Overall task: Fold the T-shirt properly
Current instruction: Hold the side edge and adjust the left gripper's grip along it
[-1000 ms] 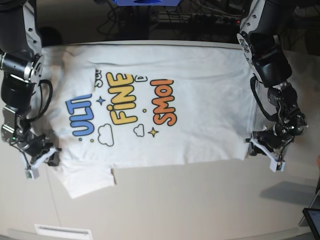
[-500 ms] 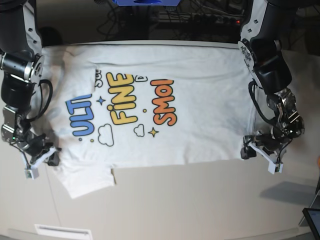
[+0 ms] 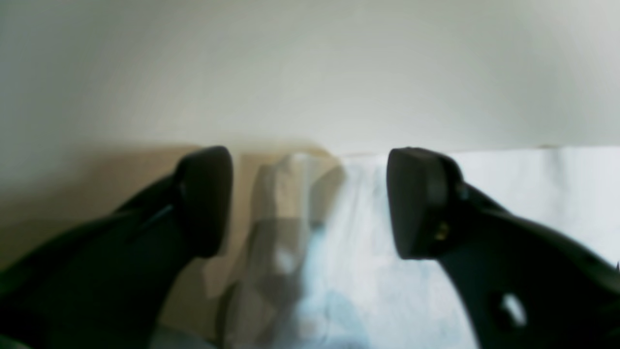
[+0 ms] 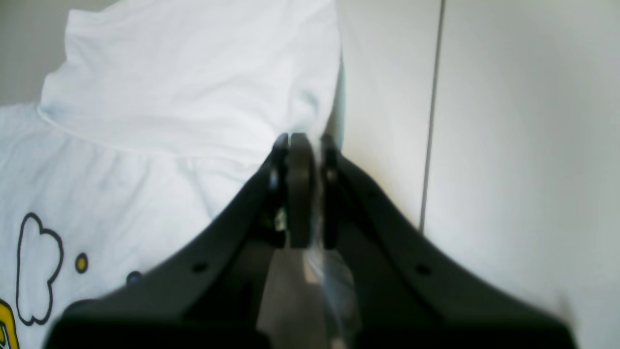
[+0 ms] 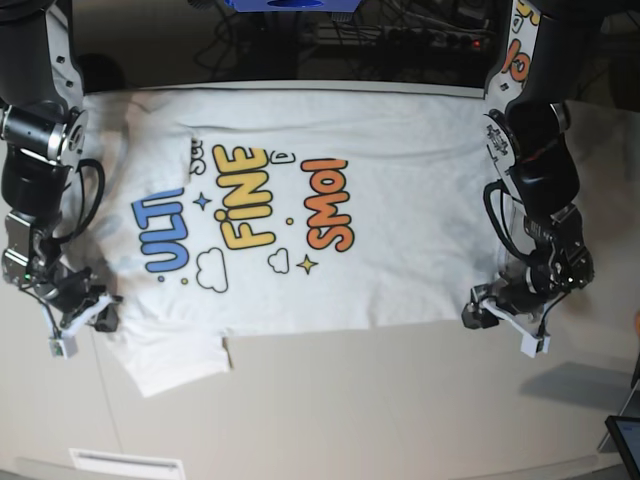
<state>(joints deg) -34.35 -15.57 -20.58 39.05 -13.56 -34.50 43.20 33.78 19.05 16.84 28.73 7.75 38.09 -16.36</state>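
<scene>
The T-shirt (image 5: 400, 270) lies partly folded on the pale table (image 5: 350, 400), with blue, yellow and orange lettering at its middle. My left gripper (image 5: 500, 328) is low at the hem's near corner on the base view's right. In the left wrist view, the left gripper (image 3: 310, 203) stands open and the white cloth (image 3: 484, 184) corner lies blurred between the fingers, unclamped. My right gripper (image 5: 85, 322) is at the near sleeve on the base view's left. In the right wrist view, the right gripper (image 4: 302, 184) is shut on the sleeve's edge (image 4: 193, 87).
Cables (image 5: 400, 40) run behind the table's far edge. A dark tablet corner (image 5: 625, 440) shows at lower right. A white label strip (image 5: 125, 462) lies at the front edge. A table seam (image 4: 431, 121) runs beside the sleeve.
My left gripper has slid in toward the hem corner and opened wider. The right gripper and the shirt have stayed put.
</scene>
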